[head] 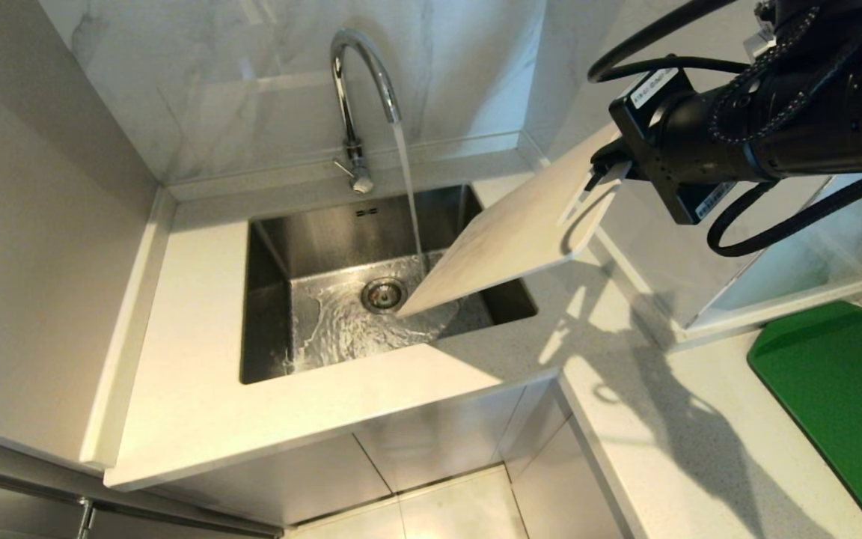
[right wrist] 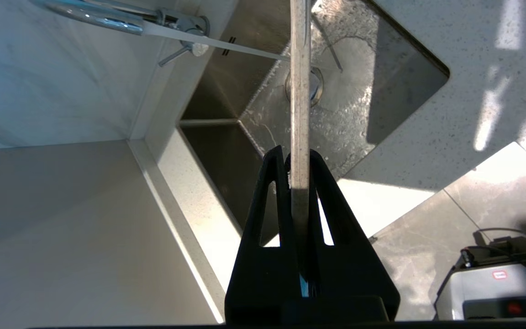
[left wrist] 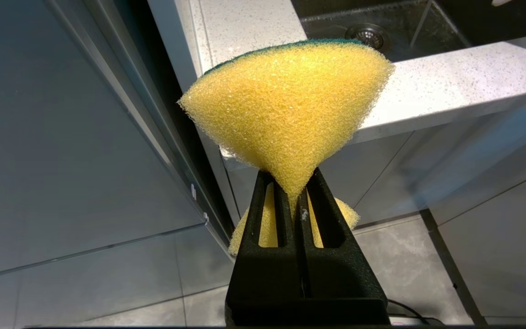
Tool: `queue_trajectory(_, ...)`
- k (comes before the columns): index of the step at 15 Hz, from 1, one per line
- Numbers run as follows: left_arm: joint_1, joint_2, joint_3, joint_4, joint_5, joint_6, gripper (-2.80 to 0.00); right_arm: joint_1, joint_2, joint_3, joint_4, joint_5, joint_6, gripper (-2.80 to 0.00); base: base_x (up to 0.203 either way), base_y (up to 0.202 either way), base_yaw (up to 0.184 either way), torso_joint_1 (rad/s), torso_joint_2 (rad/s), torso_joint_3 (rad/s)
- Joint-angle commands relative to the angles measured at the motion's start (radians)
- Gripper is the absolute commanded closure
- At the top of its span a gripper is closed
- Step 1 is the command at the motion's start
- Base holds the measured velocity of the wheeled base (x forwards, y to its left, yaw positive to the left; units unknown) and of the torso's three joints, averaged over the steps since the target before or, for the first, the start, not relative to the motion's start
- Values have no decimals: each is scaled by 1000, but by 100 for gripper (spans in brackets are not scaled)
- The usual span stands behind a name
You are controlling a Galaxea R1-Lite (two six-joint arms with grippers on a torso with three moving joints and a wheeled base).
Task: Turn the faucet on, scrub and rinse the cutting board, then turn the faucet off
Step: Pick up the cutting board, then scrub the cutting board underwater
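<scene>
looks like a home kitchen corner, steel sink (head: 274,299) sunk into a speckled white countertop (head: 199,419), chrome gooseneck faucet (head: 356,82) running water, marble-look wall tiles (head: 236,75), plain cabinet fronts (head: 416,449) underneath, tiled floor (head: 461,509)

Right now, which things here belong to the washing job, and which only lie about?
For the job: faucet, running; cutting board in the right gripper, tilted over the sink; sponge in the left gripper.
Lying about: green board on the counter.
</scene>
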Motion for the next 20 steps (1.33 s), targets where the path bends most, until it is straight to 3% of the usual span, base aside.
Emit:
queue_trajectory(1, 0, -4, 2, 0, 0, 0, 0, 0, -16, 4, 2, -2, 7, 0, 0, 0, 0, 0, 0, 0)
queue_trajectory(20, 0, -4, 2, 1, -1, 3, 0, 0, -49, 11, 36, -4, 2, 0, 0, 0, 0, 0, 0, 0)
